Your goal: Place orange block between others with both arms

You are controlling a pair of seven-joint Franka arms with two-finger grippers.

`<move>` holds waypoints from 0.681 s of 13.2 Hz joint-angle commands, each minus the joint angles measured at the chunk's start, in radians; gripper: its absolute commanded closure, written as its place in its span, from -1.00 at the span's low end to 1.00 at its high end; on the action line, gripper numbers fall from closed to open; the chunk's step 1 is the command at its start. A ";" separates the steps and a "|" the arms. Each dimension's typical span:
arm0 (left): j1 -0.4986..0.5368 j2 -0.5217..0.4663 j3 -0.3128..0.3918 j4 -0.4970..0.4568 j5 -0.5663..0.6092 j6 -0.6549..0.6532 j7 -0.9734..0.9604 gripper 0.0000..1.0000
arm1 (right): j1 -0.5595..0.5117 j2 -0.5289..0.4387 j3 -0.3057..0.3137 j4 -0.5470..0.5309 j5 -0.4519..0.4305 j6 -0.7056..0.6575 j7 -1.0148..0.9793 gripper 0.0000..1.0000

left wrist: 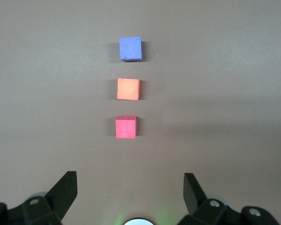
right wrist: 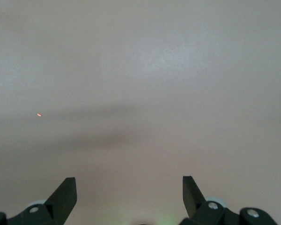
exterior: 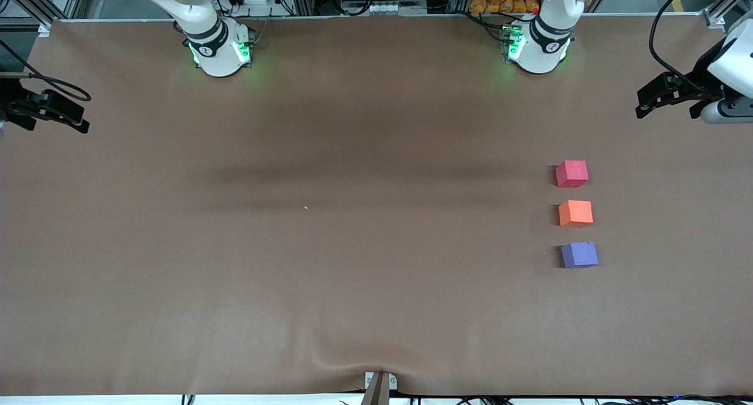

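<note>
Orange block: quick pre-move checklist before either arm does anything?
1. Orange block sits between the pinkish-red cube and the purple cube: ok.
2. The three cubes form a line, apart, none touching: ok.
3. Left gripper open, holding nothing, up over the table with the cubes in its wrist view: ok.
4. Right gripper open, holding nothing, over bare table at the right arm's end: ok.
5. Small orange speck on the table mid-way; what it is: cannot tell.
</note>
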 commanded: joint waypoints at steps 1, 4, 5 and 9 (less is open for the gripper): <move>0.007 0.013 0.000 0.029 -0.003 -0.020 0.012 -1.00 | 0.003 -0.012 0.002 0.002 0.011 -0.015 -0.005 -1.00; 0.019 0.007 0.002 0.018 -0.003 -0.035 0.017 -1.00 | 0.003 -0.010 0.000 0.002 0.011 -0.013 -0.005 -1.00; 0.027 0.007 0.000 0.019 -0.009 -0.041 0.014 -1.00 | 0.003 -0.010 0.002 0.000 0.009 -0.013 -0.005 -1.00; 0.027 -0.022 -0.007 0.004 -0.012 -0.044 0.001 -1.00 | 0.016 -0.010 0.008 0.002 0.007 -0.013 -0.005 -1.00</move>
